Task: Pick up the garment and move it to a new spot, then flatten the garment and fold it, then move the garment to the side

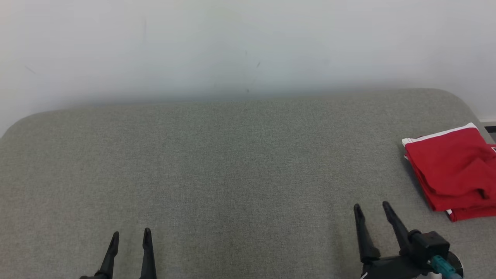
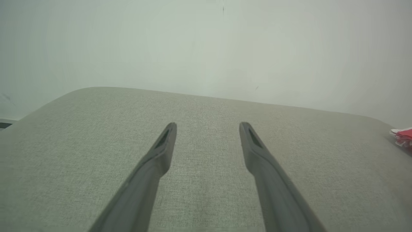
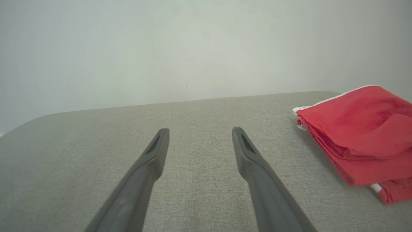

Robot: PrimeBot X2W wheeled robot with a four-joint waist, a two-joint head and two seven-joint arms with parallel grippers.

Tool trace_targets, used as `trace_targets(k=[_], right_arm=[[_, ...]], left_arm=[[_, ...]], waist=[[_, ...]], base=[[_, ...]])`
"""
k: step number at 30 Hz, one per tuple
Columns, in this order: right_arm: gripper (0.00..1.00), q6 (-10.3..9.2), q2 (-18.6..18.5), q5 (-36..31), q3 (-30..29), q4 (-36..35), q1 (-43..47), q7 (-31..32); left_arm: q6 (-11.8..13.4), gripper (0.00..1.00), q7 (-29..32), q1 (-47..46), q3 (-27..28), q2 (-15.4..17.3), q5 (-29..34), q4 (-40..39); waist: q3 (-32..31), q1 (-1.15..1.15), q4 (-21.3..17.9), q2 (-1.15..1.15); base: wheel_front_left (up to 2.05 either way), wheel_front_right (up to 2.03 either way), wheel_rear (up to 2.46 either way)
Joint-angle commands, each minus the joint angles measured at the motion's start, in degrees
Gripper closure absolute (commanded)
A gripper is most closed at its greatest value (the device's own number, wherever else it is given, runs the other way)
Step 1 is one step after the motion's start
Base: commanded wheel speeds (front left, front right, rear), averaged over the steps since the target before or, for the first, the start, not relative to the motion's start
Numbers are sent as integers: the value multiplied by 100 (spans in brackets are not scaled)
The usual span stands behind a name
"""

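The garment (image 1: 453,170) is red with white trim and lies folded in a compact stack at the right end of the grey upholstered surface (image 1: 232,162). It also shows at the right of the right wrist view (image 3: 363,129), and a sliver of it at the far right of the left wrist view (image 2: 402,137). My right gripper (image 1: 372,207) is open and empty, just left of and nearer than the garment, not touching it. At the lower left, my left gripper (image 1: 131,234) is open with nothing between its fingers. Both wrist views show spread fingers over bare fabric.
A plain pale wall (image 1: 232,46) runs behind the surface. The surface has rounded far corners, and its right edge passes just beyond the garment. A dark strip (image 1: 490,128) shows past the right corner.
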Motion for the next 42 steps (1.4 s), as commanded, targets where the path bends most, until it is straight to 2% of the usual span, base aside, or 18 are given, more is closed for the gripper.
trace_targets(k=[1,14,38,39,42], right_arm=[[0,-16,-13,-55,97,87,83,0],[0,-16,110,-109,223,419,151,-131],[0,-16,168,-146,146,484,40,-201],[100,0,141,-130,155,495,71,-150],[100,0,141,-112,153,645,132,-129]], left_arm=[[21,0,-14,90,20,-6,-16,62],[223,0,-14,213,79,-6,-196,401],[262,0,-14,114,114,-7,-148,467],[252,100,1,132,100,-1,-142,474],[249,100,16,162,94,-7,-157,618]], waist=[[-24,1,2,1],[-35,1,3,1],[-33,1,-34,1],[-34,1,-34,1],[-35,1,-34,1]], base=[[0,0,0],[0,0,0],[0,0,0],[0,0,0],[0,0,0]])
